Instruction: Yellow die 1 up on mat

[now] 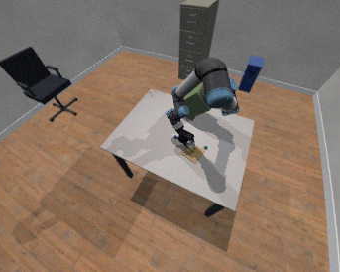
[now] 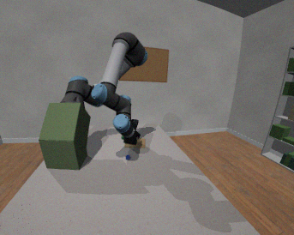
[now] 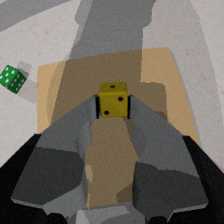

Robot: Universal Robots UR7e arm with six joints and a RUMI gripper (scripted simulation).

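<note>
Jaws: nearly closed, clamped on the yellow die's 2 side faces.
Yellow die: held between the fingertips over the tan mat; 2 pips on the near face, 1 on the upper face.
Green die: on the table, left of the mat, apart from it.
Blue die: on the table, near the mat.
</note>
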